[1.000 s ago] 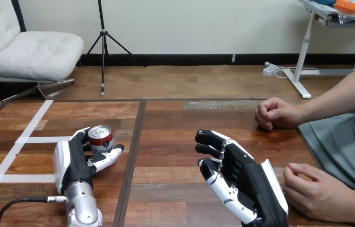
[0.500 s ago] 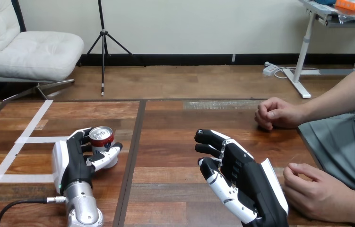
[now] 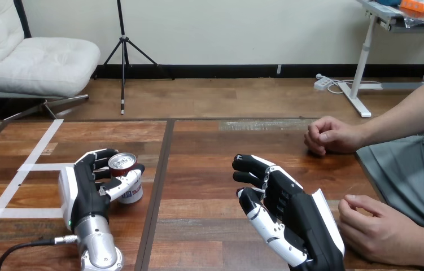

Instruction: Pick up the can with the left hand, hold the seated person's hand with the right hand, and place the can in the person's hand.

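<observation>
A red and white can (image 3: 126,171) stands on the wooden table (image 3: 209,169) left of its middle seam. My left hand (image 3: 85,189) wraps it: the thumb lies across the can's front and the fingers (image 3: 99,156) curl behind it. My right hand (image 3: 288,212) hovers near the table's front right, fingers relaxed and holding nothing. The person's hand (image 3: 329,135) at the far right rests as a loose fist on the table. The person's nearer hand (image 3: 376,226) lies just right of my right hand, apart from it.
White tape lines (image 3: 34,152) mark the table's left part. A dark seam (image 3: 161,169) runs down the tabletop between my two hands. The person's lap (image 3: 412,169) is beyond the table's right edge.
My left hand has tightened round the can and drawn it slightly right and toward me; its thumb now covers more of the label. The right hand and the person's hands stay put.
</observation>
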You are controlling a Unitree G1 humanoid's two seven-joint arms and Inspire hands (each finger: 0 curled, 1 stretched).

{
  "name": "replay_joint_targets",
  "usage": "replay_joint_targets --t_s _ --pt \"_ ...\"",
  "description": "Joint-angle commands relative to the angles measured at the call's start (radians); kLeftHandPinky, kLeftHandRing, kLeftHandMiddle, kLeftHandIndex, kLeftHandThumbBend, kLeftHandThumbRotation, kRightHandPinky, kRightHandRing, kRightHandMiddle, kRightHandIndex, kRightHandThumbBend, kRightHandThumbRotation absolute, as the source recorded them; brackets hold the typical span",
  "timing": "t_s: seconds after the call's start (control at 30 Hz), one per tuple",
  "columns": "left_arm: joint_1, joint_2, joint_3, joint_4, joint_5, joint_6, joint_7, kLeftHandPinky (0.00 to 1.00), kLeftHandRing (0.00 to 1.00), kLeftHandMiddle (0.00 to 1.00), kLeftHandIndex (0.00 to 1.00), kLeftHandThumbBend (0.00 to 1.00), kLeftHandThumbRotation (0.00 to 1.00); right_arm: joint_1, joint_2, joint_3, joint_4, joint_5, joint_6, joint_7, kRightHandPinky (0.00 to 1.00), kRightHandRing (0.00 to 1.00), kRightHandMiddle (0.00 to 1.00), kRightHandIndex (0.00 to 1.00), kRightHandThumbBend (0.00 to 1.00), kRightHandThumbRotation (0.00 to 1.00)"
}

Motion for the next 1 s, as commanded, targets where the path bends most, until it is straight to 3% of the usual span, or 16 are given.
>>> replay_joint_targets --t_s 0.0,0.97 --pt "-0.067 -0.010 0.012 -0.005 -0.009 -0.036 0.004 0.50 0.59 0.62 0.60 0.65 0.00 -0.022 0.016 0.000 -0.057 0.001 -0.004 -0.006 0.72 0.80 0.81 0.78 0.42 0.51" --pt "-0.064 -0.015 0.017 -0.015 -0.006 -0.078 0.020 0.48 0.55 0.57 0.56 0.63 0.00 -0.032 0.018 0.004 -0.044 0.014 -0.007 0.002 0.72 0.80 0.82 0.78 0.41 0.50"
